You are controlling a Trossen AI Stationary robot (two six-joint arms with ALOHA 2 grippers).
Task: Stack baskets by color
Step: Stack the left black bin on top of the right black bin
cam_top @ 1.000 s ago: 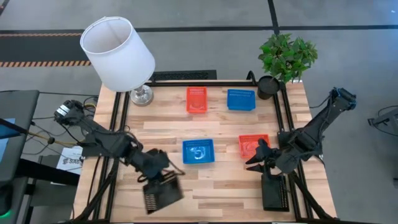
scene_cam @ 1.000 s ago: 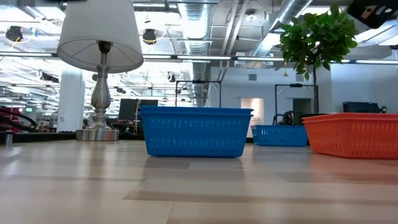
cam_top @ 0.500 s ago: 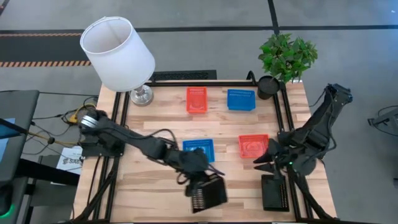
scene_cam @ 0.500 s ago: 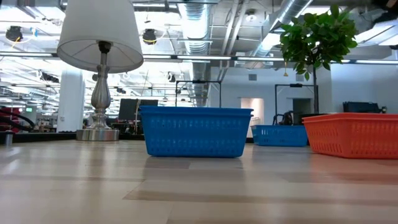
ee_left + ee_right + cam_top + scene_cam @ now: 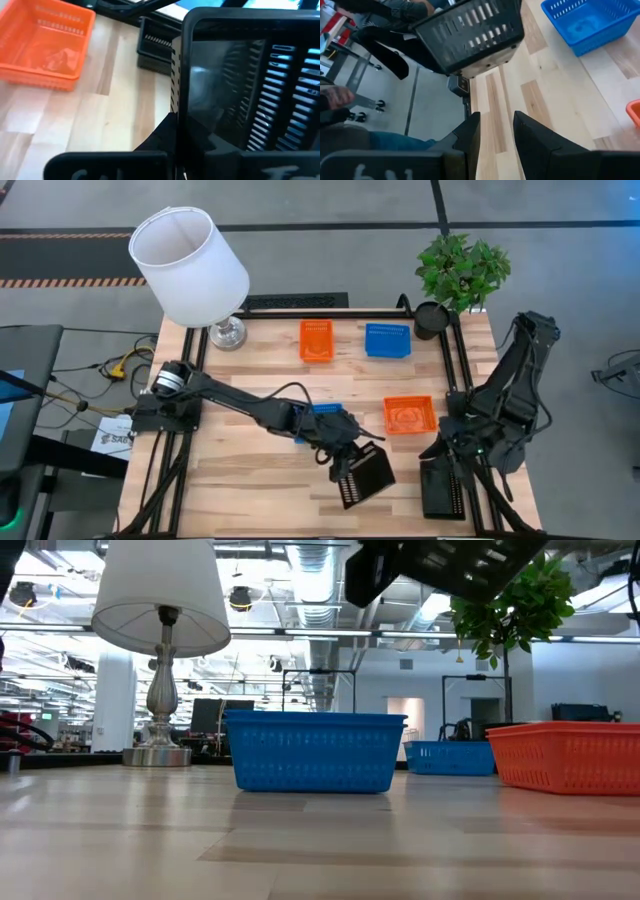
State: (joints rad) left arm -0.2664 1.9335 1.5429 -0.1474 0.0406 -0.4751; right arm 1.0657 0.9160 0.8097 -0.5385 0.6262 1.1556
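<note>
Transport is the step in hand: your left tool [image 5: 350,463] is clamped shut on the rim of a black basket [image 5: 365,476], carrying it tilted above the near middle of the desk [image 5: 250,480], and the low view shows that basket [image 5: 450,565] well off the surface. The second black basket [image 5: 441,489] sits at the near right corner, so I judge the next move calls for you to swing the carried one rightward, level it, and lower it squarely into its mate. Your right tool [image 5: 436,448] hangs just beside that corner with its fingers [image 5: 470,135] partly apart and nothing between them; watch it, since it stands close to the drop spot. Elsewhere, one blue basket [image 5: 320,416] lies mid-desk, partly hidden under the left arm, and another blue basket [image 5: 387,340] sits at the far edge; one orange basket [image 5: 408,415] lies right of centre, the other orange basket [image 5: 316,340] far. The desk is pale wood planks in a black frame, with a white lamp [image 5: 190,265] far left and a potted plant [image 5: 460,275] far right. Beyond is an open hall with exposed ceiling ducts.
</note>
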